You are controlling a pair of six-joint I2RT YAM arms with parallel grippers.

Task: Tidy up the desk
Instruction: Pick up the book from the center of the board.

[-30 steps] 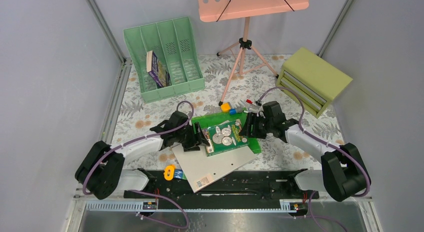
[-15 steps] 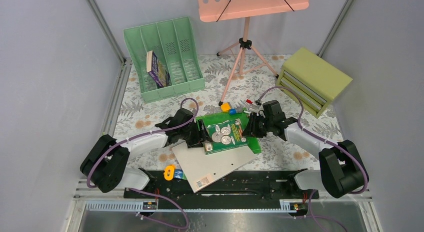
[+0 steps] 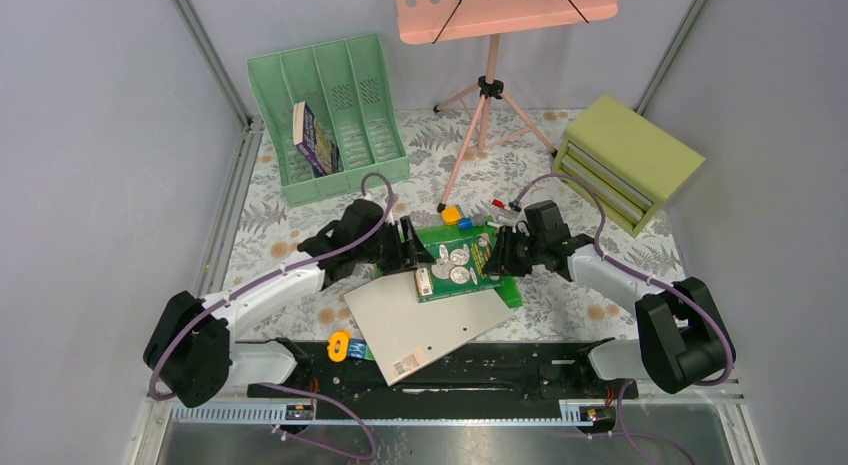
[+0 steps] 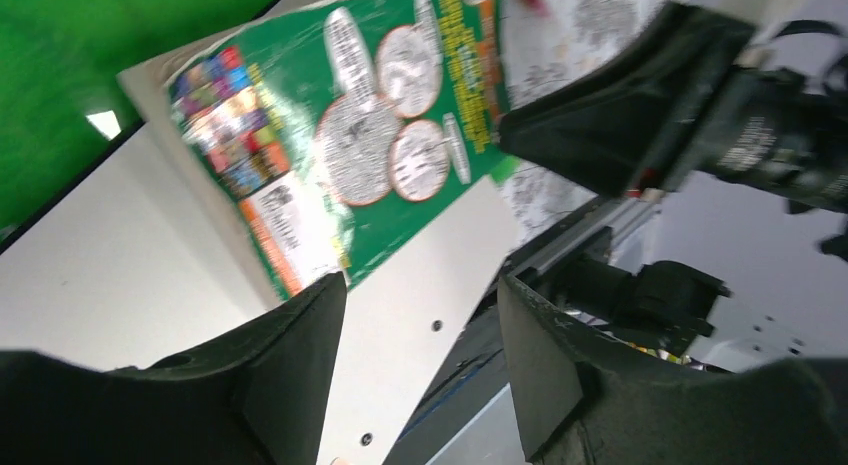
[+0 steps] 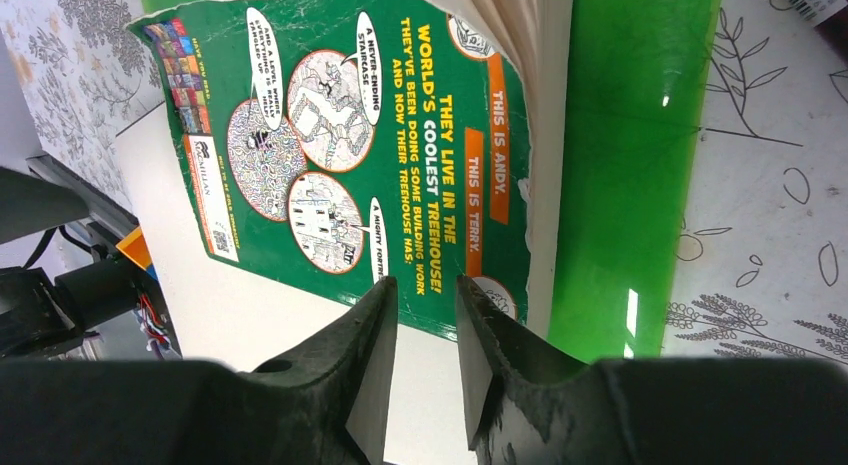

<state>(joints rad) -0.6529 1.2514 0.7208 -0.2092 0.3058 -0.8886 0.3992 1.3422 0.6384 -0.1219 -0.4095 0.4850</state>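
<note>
The desk (image 3: 300, 225) is a fern-print cloth tabletop. A green book with round pictures (image 3: 455, 265) lies on a bright green folder (image 3: 505, 285) and a white board (image 3: 420, 325). My left gripper (image 3: 410, 247) is open and empty at the book's left edge; the left wrist view shows its wide jaws (image 4: 420, 295) over the board (image 4: 120, 285) below the book (image 4: 370, 145). My right gripper (image 3: 492, 255) is at the book's right edge. The right wrist view shows its jaws (image 5: 425, 285) a narrow gap apart over the book's edge (image 5: 350, 155), nothing between them.
A green slotted file rack (image 3: 330, 115) with one book (image 3: 313, 137) stands at the back left. An olive drawer box (image 3: 625, 160) is at the back right, a pink stand on a tripod (image 3: 487, 95) between them. Small coloured items (image 3: 452, 214) lie behind the book.
My left arm has swung away from me and to the right, bringing its gripper to the book's upper left edge. The right gripper has shifted only slightly.
</note>
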